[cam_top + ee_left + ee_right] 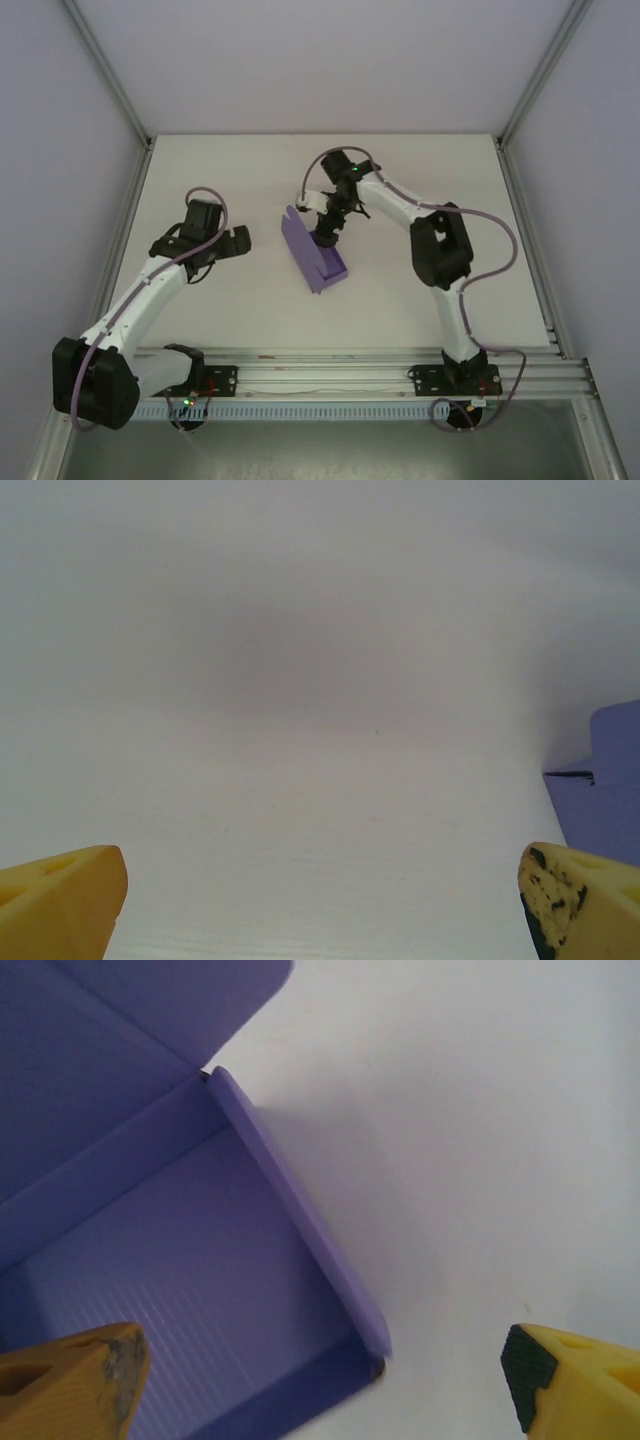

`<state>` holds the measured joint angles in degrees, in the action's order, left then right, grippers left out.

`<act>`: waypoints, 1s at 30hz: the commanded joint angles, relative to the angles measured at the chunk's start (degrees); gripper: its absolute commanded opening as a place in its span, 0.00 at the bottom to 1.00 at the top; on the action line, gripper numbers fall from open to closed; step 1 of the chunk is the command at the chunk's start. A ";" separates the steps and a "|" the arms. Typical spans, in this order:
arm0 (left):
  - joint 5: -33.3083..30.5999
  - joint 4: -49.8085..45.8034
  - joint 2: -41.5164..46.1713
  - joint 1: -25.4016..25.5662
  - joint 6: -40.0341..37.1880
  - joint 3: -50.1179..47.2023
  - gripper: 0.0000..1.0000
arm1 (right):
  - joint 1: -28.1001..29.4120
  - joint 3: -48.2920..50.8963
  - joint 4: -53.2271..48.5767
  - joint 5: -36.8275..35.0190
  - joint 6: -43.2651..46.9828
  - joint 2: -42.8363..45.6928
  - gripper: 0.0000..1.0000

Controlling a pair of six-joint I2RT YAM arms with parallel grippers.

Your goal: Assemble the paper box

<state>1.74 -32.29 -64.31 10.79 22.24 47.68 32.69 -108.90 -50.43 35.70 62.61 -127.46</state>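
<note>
- A lavender-purple ribbed paper box [314,256] lies mid-way across the white table [220,170].
- Its side walls stand up and the lid flap is unfolded: roughly half assembled, I judge, with closing left.
- My right gripper [320,1365] spreads open astride one wall, gripping nothing.
- My left gripper [320,900] gapes empty at the box's 9 o'clock.

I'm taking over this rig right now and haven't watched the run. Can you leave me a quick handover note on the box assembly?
Left gripper: open, holding nothing, over bare table, to the left of the paper box.
Right gripper: open, low over the box, jaws straddling its side wall without gripping it.
Done: the box sits mid-table, and the walls in view are folded up into a shallow tray.
Left: the lid flap is open. It likely needs folding over and tucking in.
</note>
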 commanded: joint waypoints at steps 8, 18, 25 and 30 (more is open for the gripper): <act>-0.10 2.85 0.93 -0.50 3.42 0.02 1.00 | 1.31 -6.08 -4.05 -0.57 -6.56 -6.37 0.31; -0.48 2.78 0.70 -0.51 4.08 0.04 1.00 | 1.74 27.24 29.94 -20.35 -38.01 14.52 0.11; -1.87 4.09 1.63 -0.51 6.05 -0.22 1.00 | 5.77 40.06 29.02 -44.75 -81.03 22.77 0.09; -0.11 4.68 0.69 -0.50 4.60 0.52 1.00 | 10.40 37.84 17.86 -48.00 -96.90 20.81 0.16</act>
<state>1.52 -28.86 -63.86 10.48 27.00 47.53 40.73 -69.54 -25.96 -4.89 -17.47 -106.13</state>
